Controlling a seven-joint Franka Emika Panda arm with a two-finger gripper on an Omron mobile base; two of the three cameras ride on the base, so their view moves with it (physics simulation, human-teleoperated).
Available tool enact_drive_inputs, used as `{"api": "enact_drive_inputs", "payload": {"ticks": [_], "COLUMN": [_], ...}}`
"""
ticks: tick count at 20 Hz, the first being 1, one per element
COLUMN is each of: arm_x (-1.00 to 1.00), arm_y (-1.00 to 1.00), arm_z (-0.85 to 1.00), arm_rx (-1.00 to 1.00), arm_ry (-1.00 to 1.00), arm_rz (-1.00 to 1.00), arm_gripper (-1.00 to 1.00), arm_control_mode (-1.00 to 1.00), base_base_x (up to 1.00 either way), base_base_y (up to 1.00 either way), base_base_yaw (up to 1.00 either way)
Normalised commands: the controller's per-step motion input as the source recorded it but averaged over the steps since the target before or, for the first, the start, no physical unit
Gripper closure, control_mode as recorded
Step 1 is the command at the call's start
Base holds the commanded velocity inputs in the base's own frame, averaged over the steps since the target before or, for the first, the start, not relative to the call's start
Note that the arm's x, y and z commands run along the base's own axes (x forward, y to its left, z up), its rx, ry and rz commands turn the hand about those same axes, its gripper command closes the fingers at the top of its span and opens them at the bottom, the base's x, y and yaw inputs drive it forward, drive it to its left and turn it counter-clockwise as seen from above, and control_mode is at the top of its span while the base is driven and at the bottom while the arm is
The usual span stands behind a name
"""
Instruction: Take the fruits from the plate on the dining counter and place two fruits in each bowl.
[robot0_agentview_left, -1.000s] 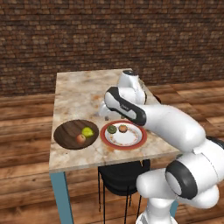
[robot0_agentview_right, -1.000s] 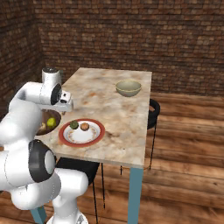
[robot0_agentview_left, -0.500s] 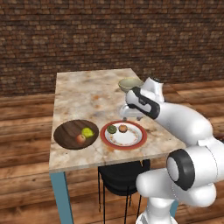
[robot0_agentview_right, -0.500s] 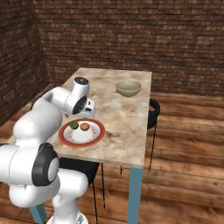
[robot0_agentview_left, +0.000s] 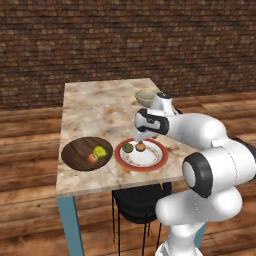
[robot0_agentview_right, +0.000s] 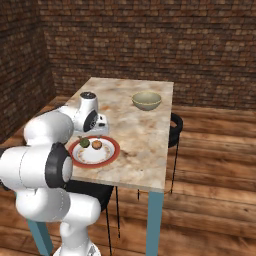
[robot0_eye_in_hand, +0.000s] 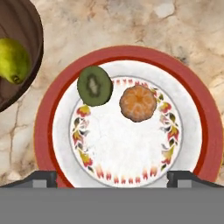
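Note:
On the dining counter (robot0_agentview_left: 95, 107) lies the red-rimmed plate (robot0_agentview_left: 156, 163) (robot0_agentview_right: 111, 155) (robot0_eye_in_hand: 127, 53), with a dark green fruit (robot0_agentview_left: 128, 147) (robot0_agentview_right: 85, 142) (robot0_eye_in_hand: 94, 85) and a brownish-orange fruit (robot0_agentview_left: 141, 146) (robot0_agentview_right: 96, 145) (robot0_eye_in_hand: 138, 103) on it. The dark wooden bowl (robot0_agentview_left: 75, 152) (robot0_eye_in_hand: 22, 26), left of the plate, holds a red apple (robot0_agentview_left: 92, 159) and a yellow-green fruit (robot0_agentview_left: 100, 151) (robot0_eye_in_hand: 13, 61). The pale bowl (robot0_agentview_left: 146, 96) (robot0_agentview_right: 146, 100) stands empty at the counter's far right. My gripper (robot0_agentview_left: 142, 137) (robot0_agentview_right: 97, 133) (robot0_eye_in_hand: 113, 177) hovers just above the plate, open, with nothing in it.
A black stool (robot0_agentview_left: 140, 200) stands under the counter's near edge and another dark seat (robot0_agentview_right: 173, 125) at its right side. Bare stone top stretches between the plate and the pale bowl. A brick wall closes the back.
The hand has swung from the wooden bowl's side over to the plate and dropped a little closer to it. Its jaws have stayed open. The fruits have not moved.

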Motion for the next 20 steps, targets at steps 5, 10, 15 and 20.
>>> {"api": "enact_drive_inputs", "payload": {"ticks": [5,10,15,20], "arm_x": [0.28,0.16,0.28,0.25], "arm_y": [-0.08,-0.02,0.00,0.00], "arm_z": [-0.19,-0.38,-0.26,-0.04], "arm_rx": [-0.01,-0.10,-0.05,0.00], "arm_ry": [0.00,0.00,0.00,0.00], "arm_rz": [0.17,0.13,0.05,0.02], "arm_gripper": [-1.00,-1.00,-1.00,-1.00], "arm_control_mode": [-1.00,-1.00,-1.00,-1.00], "base_base_x": [0.00,0.00,0.00,0.00], "base_base_y": [0.00,0.00,0.00,0.00], "base_base_yaw": [0.00,0.00,0.00,0.00]}}
